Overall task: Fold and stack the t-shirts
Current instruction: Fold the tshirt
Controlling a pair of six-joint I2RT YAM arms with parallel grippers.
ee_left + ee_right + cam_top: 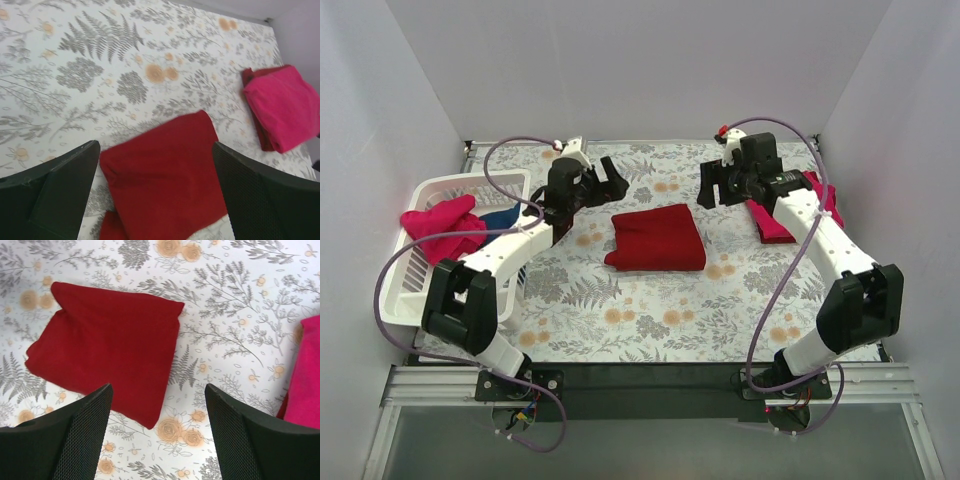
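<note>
Dark red t-shirt (pixel 656 238) lies folded on the floral table (pixel 650 330).

lab cell — white walls (pixel 640 70), aluminium frame (pixel 880 385)

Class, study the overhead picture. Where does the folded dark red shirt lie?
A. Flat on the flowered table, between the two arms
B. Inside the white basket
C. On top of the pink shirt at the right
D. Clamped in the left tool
A: the dark red shirt lies flat on the table midway between the arms, apart from both the basket and the folded pink shirt.
</note>
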